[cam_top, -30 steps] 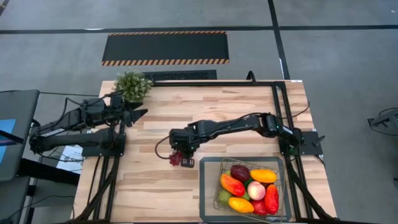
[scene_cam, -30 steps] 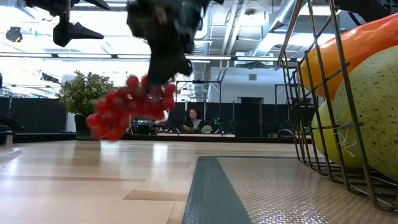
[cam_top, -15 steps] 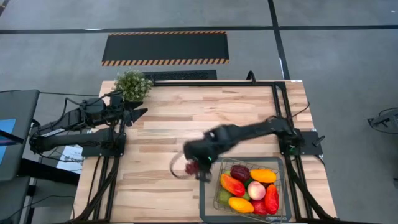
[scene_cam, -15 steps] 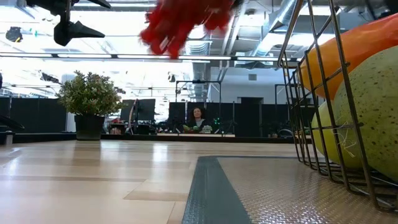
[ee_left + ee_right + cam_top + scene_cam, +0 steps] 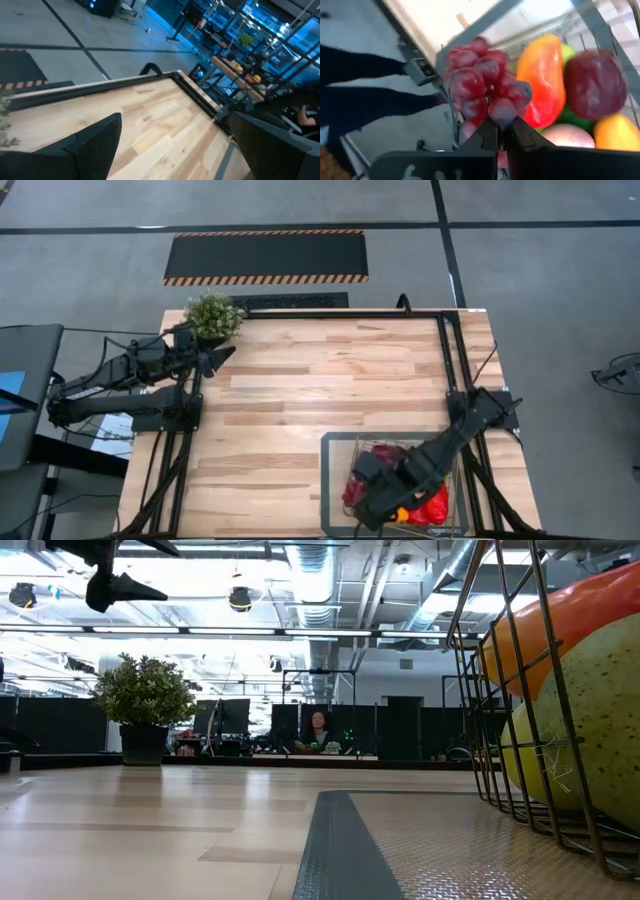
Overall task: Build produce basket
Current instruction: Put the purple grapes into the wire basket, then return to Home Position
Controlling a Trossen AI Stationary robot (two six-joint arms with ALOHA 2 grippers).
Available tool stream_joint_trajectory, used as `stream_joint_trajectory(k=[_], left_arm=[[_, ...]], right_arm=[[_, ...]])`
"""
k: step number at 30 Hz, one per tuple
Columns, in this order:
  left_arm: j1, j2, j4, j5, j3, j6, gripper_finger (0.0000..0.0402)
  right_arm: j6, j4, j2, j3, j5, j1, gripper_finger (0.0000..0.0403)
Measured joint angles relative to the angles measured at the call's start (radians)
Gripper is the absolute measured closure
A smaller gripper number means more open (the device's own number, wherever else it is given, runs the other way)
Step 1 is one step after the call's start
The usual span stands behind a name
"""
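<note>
Wood desk (image 5: 300, 380) lies bare between the arms. Far left, the left gripper (image 5: 215, 358) waits with its fingers spread wide and nothing in them, beside the plant (image 5: 212, 315). Over the basket (image 5: 335, 442), the right gripper (image 5: 502, 135) pinches the grapes (image 5: 482, 80); I'd lower them into a gap before letting go, so nothing rolls out.

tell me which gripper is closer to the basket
Right. The right gripper hangs over the basket holding grapes; the left gripper waits across the table by the potted plant.
</note>
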Motion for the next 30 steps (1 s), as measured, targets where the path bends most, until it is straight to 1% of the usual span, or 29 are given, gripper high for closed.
stream_joint_trajectory(k=[7, 10, 13, 15, 17, 20, 23, 25, 27, 30], left_arm=[[0.000, 0.000, 0.042, -0.016, 0.000, 0.016, 0.0042], [0.000, 0.007, 0.038, -0.015, 0.000, 0.014, 0.0042], [0.000, 0.012, 0.037, -0.015, 0.000, 0.005, 0.0042], [0.000, 0.015, 0.038, -0.015, 0.000, 0.000, 0.0042], [0.000, 0.018, 0.038, -0.015, 0.000, -0.009, 0.0042], [0.000, 0.026, 0.038, -0.011, 0.000, -0.033, 0.0042], [0.000, 0.036, 0.038, 0.020, 0.000, -0.064, 0.0042], [0.000, 0.041, 0.039, 0.047, 0.000, -0.089, 0.0042], [0.000, 0.041, 0.040, 0.064, 0.000, -0.116, 0.0042], [0.000, 0.041, 0.048, 0.082, 0.000, -0.146, 0.0042]], right_arm=[[0.200, -0.027, 0.027, -0.065, 0.003, 0.064, 0.0371], [0.233, -0.023, 0.030, -0.102, -0.014, 0.071, 0.0361], [0.241, -0.007, 0.028, -0.124, -0.017, 0.068, 0.0342], [0.241, -0.005, 0.029, -0.132, -0.017, 0.068, 0.0322], [0.240, 0.002, 0.029, -0.132, -0.020, 0.069, 0.0293], [0.231, 0.014, 0.028, -0.132, -0.020, 0.063, 0.0236], [0.215, 0.004, 0.027, -0.125, -0.020, 0.054, 0.0178], [0.187, -0.020, 0.027, -0.101, -0.019, 0.052, 0.0149], [0.146, -0.023, 0.020, -0.094, -0.020, 0.044, 0.0133], [0.079, -0.023, -0.008, -0.096, -0.005, 0.032, 0.0127]])
